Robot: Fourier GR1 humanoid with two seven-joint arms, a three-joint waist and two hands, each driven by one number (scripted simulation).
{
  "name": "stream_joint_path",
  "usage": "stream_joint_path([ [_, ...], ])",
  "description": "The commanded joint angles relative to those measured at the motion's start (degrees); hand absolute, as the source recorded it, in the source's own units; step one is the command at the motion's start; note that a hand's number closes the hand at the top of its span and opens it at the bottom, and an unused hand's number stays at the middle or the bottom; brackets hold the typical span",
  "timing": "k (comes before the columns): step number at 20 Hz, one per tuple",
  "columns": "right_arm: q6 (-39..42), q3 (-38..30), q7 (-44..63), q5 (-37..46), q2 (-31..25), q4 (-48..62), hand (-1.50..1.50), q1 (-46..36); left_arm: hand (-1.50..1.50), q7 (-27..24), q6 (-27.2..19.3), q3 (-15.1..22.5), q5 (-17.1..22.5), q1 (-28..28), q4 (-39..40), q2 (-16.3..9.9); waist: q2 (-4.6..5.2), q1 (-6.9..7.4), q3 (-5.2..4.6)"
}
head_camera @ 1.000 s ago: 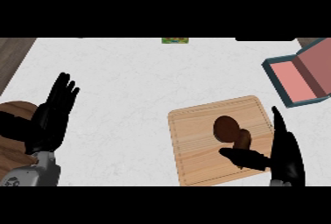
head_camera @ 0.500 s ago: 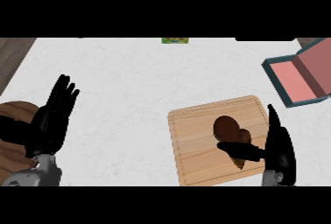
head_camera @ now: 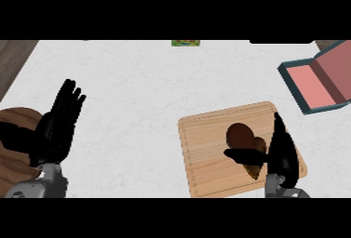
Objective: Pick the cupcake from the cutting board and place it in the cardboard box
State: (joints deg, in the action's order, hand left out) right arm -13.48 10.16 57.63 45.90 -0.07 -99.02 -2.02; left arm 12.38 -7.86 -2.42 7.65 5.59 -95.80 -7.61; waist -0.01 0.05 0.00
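A brown cupcake sits on the wooden cutting board at the lower right. My right hand stands edge-on just right of the cupcake, fingers straight and pointing away from me. Its thumb reaches left across the cupcake's middle and hides part of it. The hand is open, and I cannot tell whether it touches the cupcake. The cardboard box, teal outside and pink inside, lies open at the upper right, beyond the board. My left hand rests open at the left, fingers up.
A round brown wooden piece lies at the left edge, partly behind my left hand. A small green item sits at the counter's far edge. Bare white counter spreads between the two hands.
My right hand has slid left and slightly forward toward the cupcake, its thumb now farther across it. The left hand has barely moved. The cupcake stays in place.
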Motion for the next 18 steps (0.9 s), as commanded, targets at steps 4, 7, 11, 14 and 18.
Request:
stream_joint_path([
  [4, -0.6, -0.8, 2.1, -0.6, 0.1, 3.2, -1.50, -2.5, 0.00, 3.3, 0.1, -1.0, -1.0, 2.2, -1.0, -0.2, -0.01, -0.03, 0.00],
  [7, -1.6, -2.3, 0.1, -1.6, 0.1, 5.7, -1.50, -4.7, 0.00, 3.8, 1.2, -2.0, -0.1, 2.9, -0.3, -0.5, 0.01, -0.02, 0.00],
  [11, -6.0, 2.3, 0.3, -2.1, 0.1, 7.4, -1.50, -3.0, 0.00, -0.8, 1.0, -1.1, -2.0, 1.5, 2.8, 1.5, 0.00, -0.03, 0.00],
  [14, -4.5, 1.0, 1.2, -1.9, 0.1, 5.8, -1.50, -3.4, 0.00, 1.9, 1.3, -1.9, -1.0, 1.2, -0.4, 1.0, -0.03, -0.02, 0.00],
  [18, -5.9, -0.7, -3.4, -4.9, 0.1, 12.5, -1.50, -4.1, 0.00, 0.0, 2.4, -1.5, -1.4, 0.3, 0.9, 1.6, 0.00, 0.01, 0.00],
])
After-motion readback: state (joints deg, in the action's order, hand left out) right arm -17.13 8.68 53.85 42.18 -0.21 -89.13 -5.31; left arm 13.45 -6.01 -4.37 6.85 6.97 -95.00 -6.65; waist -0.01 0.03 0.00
